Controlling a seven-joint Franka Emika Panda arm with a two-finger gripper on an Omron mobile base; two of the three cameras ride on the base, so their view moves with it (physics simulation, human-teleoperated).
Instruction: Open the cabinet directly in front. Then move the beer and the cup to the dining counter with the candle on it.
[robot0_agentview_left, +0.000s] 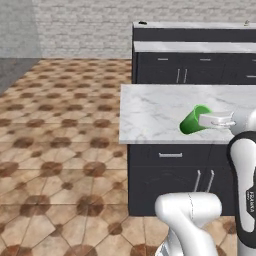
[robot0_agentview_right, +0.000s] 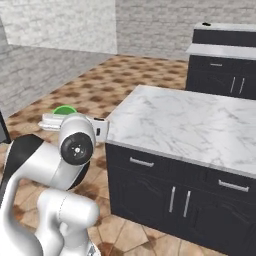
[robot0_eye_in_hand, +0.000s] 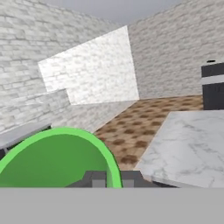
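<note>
My pincer (robot0_eye_in_hand: 113, 178) is clamped on the rim of the cup (robot0_eye_in_hand: 57, 159), its tips pinched together over the green wall. The cup (robot0_agentview_left: 194, 120) is tipped on its side in my grip, held beyond the near left corner of a marble counter (robot0_agentview_right: 190, 125), over open tiled floor (robot0_agentview_left: 60, 150). The cup's inside looks bare green.

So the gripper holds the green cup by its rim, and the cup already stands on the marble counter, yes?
No. The gripper is shut on the rim of the cup, but the right base view shows the cup in the air beside the marble counter, not standing on it.
</note>
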